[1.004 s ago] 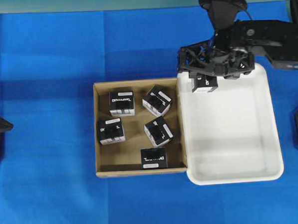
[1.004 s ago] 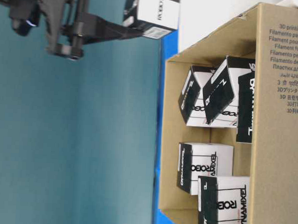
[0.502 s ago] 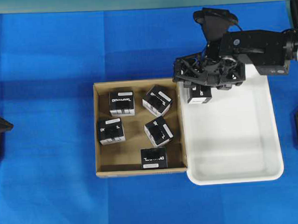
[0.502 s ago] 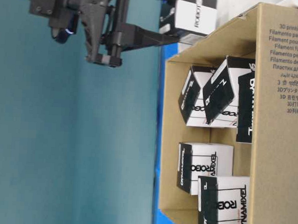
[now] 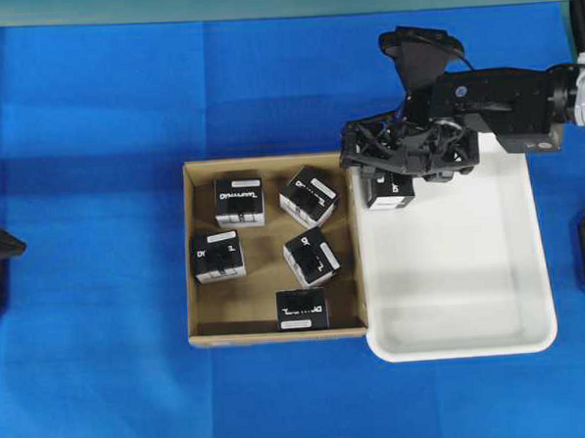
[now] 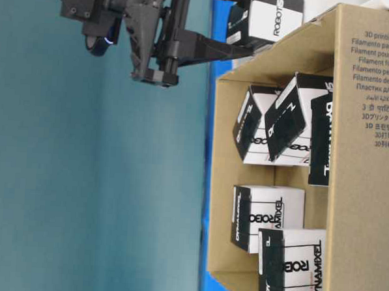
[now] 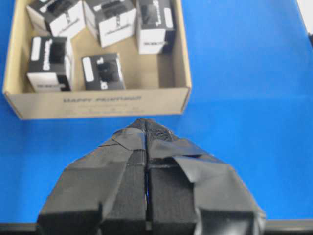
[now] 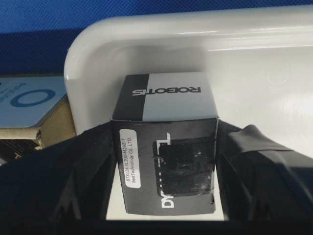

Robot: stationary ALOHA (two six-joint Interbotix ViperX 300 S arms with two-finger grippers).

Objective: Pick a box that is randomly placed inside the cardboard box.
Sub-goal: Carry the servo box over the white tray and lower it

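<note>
Right gripper point(image 5: 391, 179) grasps a black box point(image 5: 390, 188) between its two padded fingers point(image 8: 63, 181), one pressed to each side of it, as the right wrist view shows. In the overhead view the held box sits in the far left corner of the white tray point(image 5: 476, 342), just right of the cardboard box point(image 5: 190, 254). From the table-level view, the held box point(image 6: 270, 18) is lowered into the tray beyond the cardboard box.

Five more black boxes lie inside the cardboard box: two along the far side point(image 5: 239, 201) point(image 5: 308, 196), one by the left wall point(image 5: 217, 256), one near the middle right point(image 5: 311, 257) and one against the near wall point(image 5: 301, 309). Carton and tray sit side by side on a blue cloth point(image 5: 95, 190).

Left gripper point(image 7: 146, 147) is clenched, its taped fingers pressed together with nothing between them, hanging over the blue cloth well apart from the cardboard box point(image 7: 98, 103).
</note>
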